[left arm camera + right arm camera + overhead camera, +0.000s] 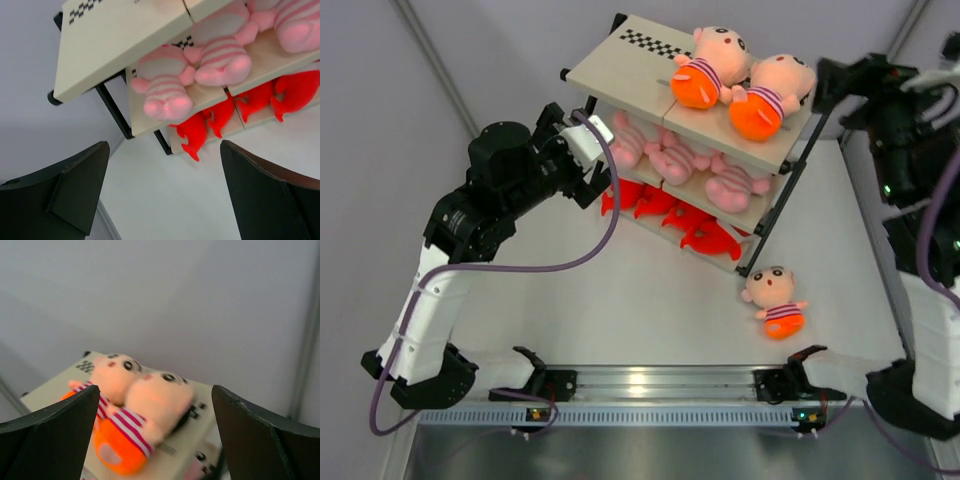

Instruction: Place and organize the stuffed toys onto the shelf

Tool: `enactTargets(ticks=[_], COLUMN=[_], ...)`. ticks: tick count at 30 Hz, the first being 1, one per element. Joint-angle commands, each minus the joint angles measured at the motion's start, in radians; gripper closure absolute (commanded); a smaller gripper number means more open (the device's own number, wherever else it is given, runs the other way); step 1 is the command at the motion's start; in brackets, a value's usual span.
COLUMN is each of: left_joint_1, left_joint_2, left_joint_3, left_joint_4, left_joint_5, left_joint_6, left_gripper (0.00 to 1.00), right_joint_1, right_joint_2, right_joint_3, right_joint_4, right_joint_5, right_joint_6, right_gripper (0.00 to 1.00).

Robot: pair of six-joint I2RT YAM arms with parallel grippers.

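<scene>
1. risk: a peach, bald doll in striped shirt and orange shorts [775, 300] is seen lying on the white table [620, 290] near the black-framed, cream-boarded three-tier shelf [620, 65]; its frame could be struck during pickup.
2. open room is offered by the top board's left half.
3. left gripper [164, 150] and right gripper [155, 390] are held wide, empty.

White tabletop [650, 290], pale grey walls [380, 120], alu rail [660, 382] nr edge
</scene>
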Motion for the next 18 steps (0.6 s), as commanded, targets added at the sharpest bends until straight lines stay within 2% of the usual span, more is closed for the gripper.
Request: enactTargets(ticks=[1, 6, 10, 13, 14, 18], left_joint_1=[-0.002, -0.002, -0.002, -0.002, -0.002, -0.002], left_joint_2=[-0.071, -0.135, -0.17, -0.197, -0.209, -0.238], left_joint_3=[-0.085, -0.182, -0.226, -0.246, -0.254, -0.302], left_joint_4=[0.031, 0.031, 0.014, -0.005, -0.011, -0.025], left_joint_5=[-0.08, -0.112, -0.114, -0.097, -0.089, -0.091], left_joint_6=[-0.006, -0.008, -0.011, -0.015, -0.015, -0.015], left_gripper=[0.02, 0.02, 0.02, 0.02, 0.02, 0.02], right_joint_1=[-0.05, -0.088, -0.142, -0.199, -0.223, -0.36], right_joint_2=[-0.214, -0.41, -0.529, -0.55, -0.552, -0.613], right_joint_3=[-0.207, -0.538, -0.784, -0.94, -1.018, -1.23], right_joint_4=[-0.157, -0.29, -0.254, -0.255, -0.255, -0.2], right_joint_5=[0.316, 0.432, 0.387, 0.306, 0.21, 0.037], right_joint_6=[0.002, 0.162, 0.297, 0.386, 0.424, 0.507], right_gripper=[0.07, 0.06, 0.13, 0.15, 0.16, 0.21])
